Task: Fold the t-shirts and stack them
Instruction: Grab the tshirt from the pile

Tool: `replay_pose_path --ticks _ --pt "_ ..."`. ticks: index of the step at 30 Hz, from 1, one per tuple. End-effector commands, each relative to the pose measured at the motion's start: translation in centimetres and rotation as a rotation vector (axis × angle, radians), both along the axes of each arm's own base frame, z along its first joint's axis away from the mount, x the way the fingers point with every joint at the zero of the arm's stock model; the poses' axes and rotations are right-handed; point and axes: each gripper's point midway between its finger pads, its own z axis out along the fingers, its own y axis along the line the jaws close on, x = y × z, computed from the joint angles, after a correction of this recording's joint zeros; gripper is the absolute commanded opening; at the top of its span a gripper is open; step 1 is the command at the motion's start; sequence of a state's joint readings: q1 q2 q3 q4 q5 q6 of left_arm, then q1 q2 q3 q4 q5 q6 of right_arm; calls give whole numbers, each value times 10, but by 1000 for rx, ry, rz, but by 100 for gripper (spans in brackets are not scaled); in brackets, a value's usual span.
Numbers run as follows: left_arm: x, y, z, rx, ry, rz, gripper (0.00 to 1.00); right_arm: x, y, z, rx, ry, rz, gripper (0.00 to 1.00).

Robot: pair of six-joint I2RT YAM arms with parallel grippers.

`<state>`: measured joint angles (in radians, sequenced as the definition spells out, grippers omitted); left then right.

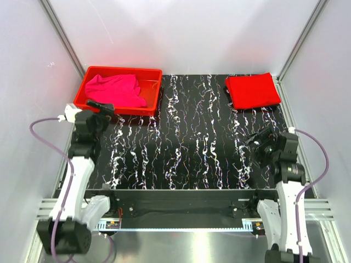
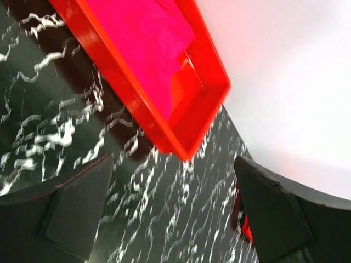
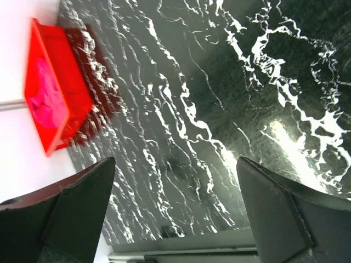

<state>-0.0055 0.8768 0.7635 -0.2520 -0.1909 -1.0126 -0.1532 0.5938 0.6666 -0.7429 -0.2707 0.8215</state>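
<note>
Robotics laboratory test cell: white panel walls (image 1: 181, 33) on aluminium profile framing (image 1: 61, 34) enclose a black, white-veined bench (image 1: 186, 153), with two cabled robot arms (image 1: 74, 181) bolted along its near edge.

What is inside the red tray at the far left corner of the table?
The magenta-pink t-shirt lies crumpled inside the red tray and covers most of its floor; a bare strip shows on the right. Anything under the cloth is hidden.
</note>
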Motion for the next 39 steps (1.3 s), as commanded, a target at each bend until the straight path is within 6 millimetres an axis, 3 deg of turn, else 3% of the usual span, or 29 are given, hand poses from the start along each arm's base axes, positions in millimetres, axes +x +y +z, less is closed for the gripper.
replay_pose_path --ticks 1,2,4,5,6,7,8,9,11,12,14,16,18,19,23,29,35,38,39 --pt "44 -3 16 -43 -60 -94 99 14 0 3 -47 43 76 100" --pt "68 -1 10 -24 -13 -109 99 20 0 13 -79 21 126 100" --pt "90 2 12 79 18 -152 90 27 9 15 -68 55 233 100" --pt "118 6 17 115 39 -155 86 33 13 33 -100 8 313 100" --pt "125 9 5 176 118 -174 84 31 26 39 -47 14 394 100" --pt "138 11 -2 213 162 -185 84 36 31 34 -4 59 425 100" --pt "168 15 6 259 168 -186 84 36 41 42 44 38 493 100" --pt "175 13 -9 330 236 -228 84 43 47 44 77 4 529 100" --pt "199 16 -10 408 262 -228 84 47 58 39 165 -14 584 100" --pt "222 15 -19 456 281 -252 84 50 59 39 180 -13 591 100" --pt "239 20 -32 505 312 -258 83 58 57 34 189 19 595 100" --pt "257 8 -52 524 340 -296 82 65 54 32 183 44 599 100" --pt "264 4 -64 521 361 -310 82 69 49 28 162 69 584 100" --pt "270 2 -81 514 382 -322 81 72 47 30 145 65 584 100" --pt "278 -10 -117 486 442 -350 76 78 39 27 95 93 562 99" --pt "285 -18 -147 417 475 -318 71 82 30 14 66 176 548 95" --pt "293 -20 -153 391 474 -309 49 83 27 6 58 211 554 91" --pt "298 -21 -144 390 451 -313 30 84 27 5 59 216 556 91" --pt "302 -21 -130 395 421 -310 25 84 27 4 59 219 557 90"
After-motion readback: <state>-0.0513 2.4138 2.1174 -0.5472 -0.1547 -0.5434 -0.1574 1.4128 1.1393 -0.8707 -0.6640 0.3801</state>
